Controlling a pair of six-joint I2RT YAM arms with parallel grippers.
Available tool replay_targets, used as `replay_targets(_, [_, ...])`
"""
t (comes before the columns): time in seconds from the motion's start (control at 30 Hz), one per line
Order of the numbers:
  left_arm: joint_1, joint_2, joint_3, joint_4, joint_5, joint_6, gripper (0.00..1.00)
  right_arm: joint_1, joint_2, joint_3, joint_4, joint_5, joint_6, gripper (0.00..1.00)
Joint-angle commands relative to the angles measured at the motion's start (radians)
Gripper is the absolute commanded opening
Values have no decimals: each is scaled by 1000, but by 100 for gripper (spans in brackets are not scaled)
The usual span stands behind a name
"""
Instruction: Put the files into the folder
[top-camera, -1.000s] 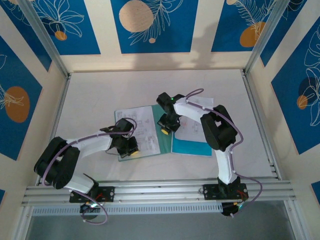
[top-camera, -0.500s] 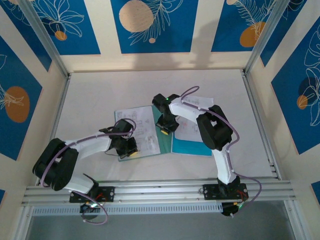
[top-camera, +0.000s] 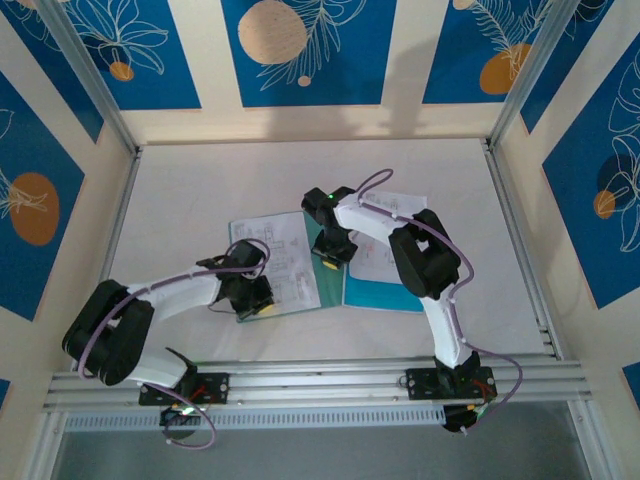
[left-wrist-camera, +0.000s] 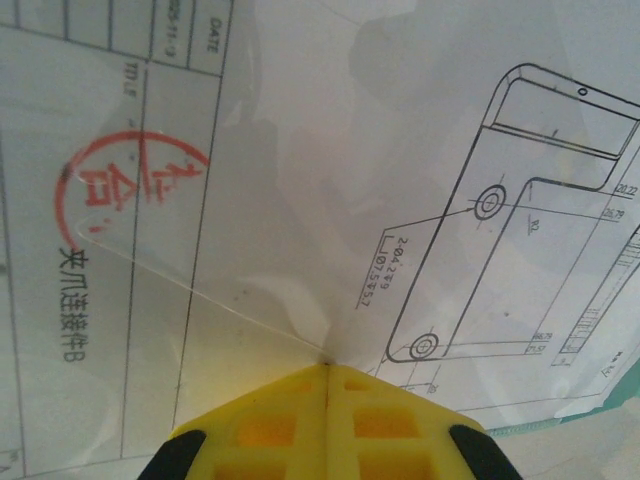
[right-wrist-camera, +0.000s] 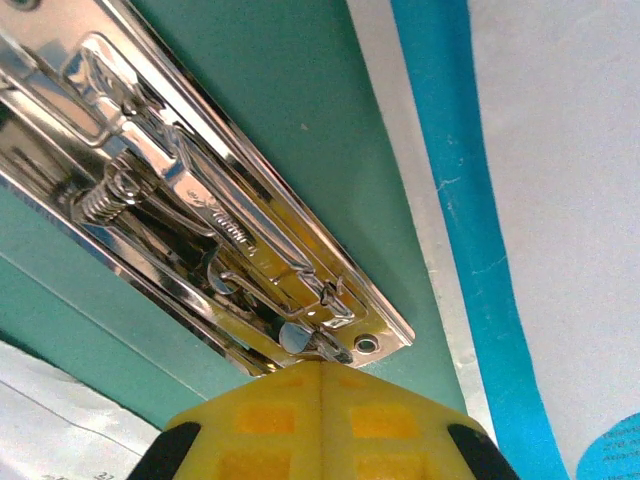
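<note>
The teal-green folder (top-camera: 318, 232) lies open mid-table. White printed files (top-camera: 285, 250) rest on its left half; another white sheet (top-camera: 385, 255) lies over a bright blue sheet (top-camera: 380, 295) on the right. My left gripper (top-camera: 262, 308) is at the near edge of the left sheets. In the left wrist view its jaws (left-wrist-camera: 328, 368) are shut, and a drawing sheet (left-wrist-camera: 300, 200) tents up into their tip. My right gripper (top-camera: 330, 262) is shut at the spine. Its tip (right-wrist-camera: 322, 365) touches the end of the metal clip (right-wrist-camera: 230, 240) on the green folder (right-wrist-camera: 300, 90).
Aluminium rails (top-camera: 320, 380) run along the near edge by both arm bases. Side rails and patterned walls enclose the white table (top-camera: 200, 190). In the right wrist view a strip of the blue sheet (right-wrist-camera: 450, 150) lies beside white paper (right-wrist-camera: 570, 200).
The right gripper has tilted and turned a little, its fingers still at the spine. The left gripper has shifted slightly at the near edge of the left sheets.
</note>
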Motion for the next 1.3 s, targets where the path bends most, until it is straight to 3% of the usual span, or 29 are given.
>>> replay_targets(0.0, [-9,-4,-33,-109,-48,-19,0,-13,119,-46,-118,117,-14,0])
replay_targets(0.27, [-9,-8,-33,-117,-52,-22,0,-15,94,22,-113,116,-75,0])
replay_targets(0.47, [-8,-8,-33,-117,-51,-18,0,3,-33,115,-121,141,-104,0])
replay_targets(0.7, [-9,-8,-33,-117,-51,-15,0,6,-151,98,-124,149,-72,0])
replay_targets(1.03, [-9,-8,-30,-115,-51,-12,0,35,-154,-36,27,-46,-28,0])
replay_targets(1.27, [-8,-12,-32,-118,-51,-10,0,34,-103,-67,60,-85,-6,0])
